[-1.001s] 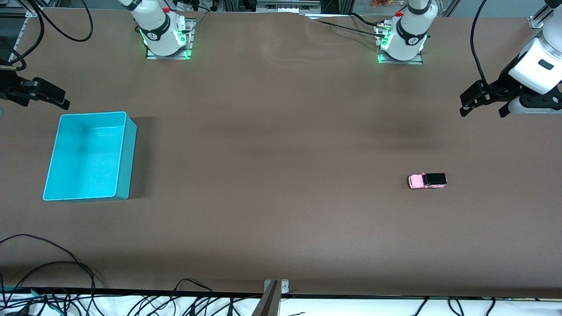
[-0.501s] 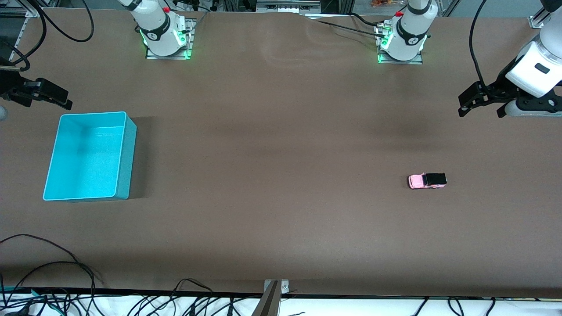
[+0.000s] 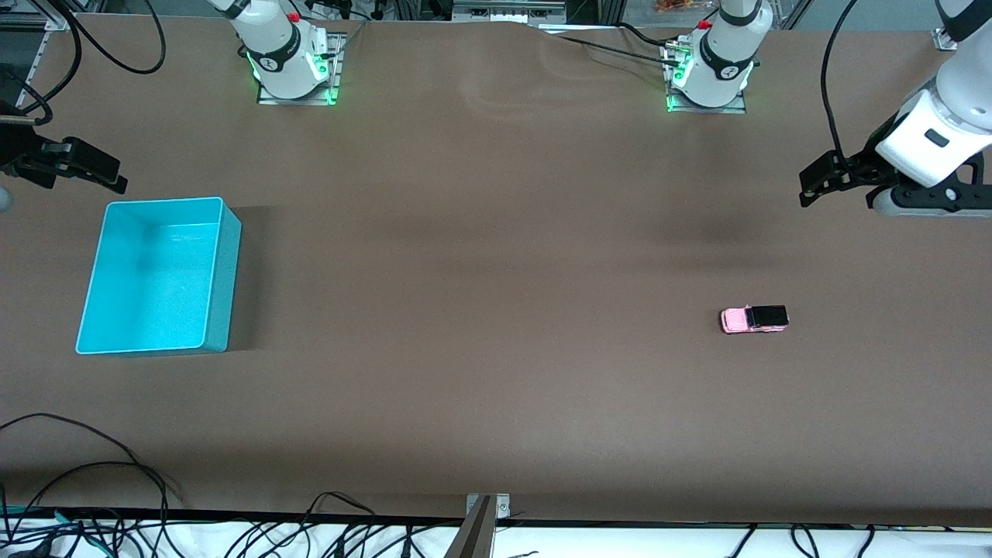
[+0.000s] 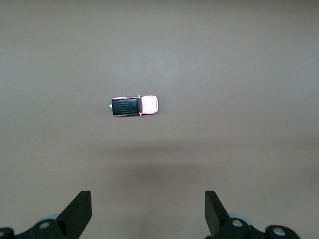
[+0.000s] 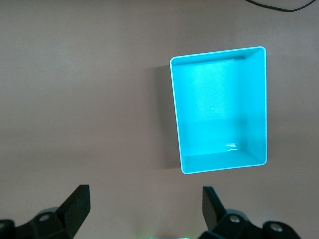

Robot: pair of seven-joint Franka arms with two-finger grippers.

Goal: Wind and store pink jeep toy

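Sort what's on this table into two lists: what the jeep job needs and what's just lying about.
Needed for the job:
- pink jeep toy, on the table toward the left arm's end
- turquoise bin, empty, toward the right arm's end
- left gripper, jaws open, over the table
- right gripper, jaws open, beside the bin

Just lying about:
- loose cables along the table's near edge

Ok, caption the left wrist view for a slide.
Open left tool above the brown table, the pink jeep toy resting ungrasped.
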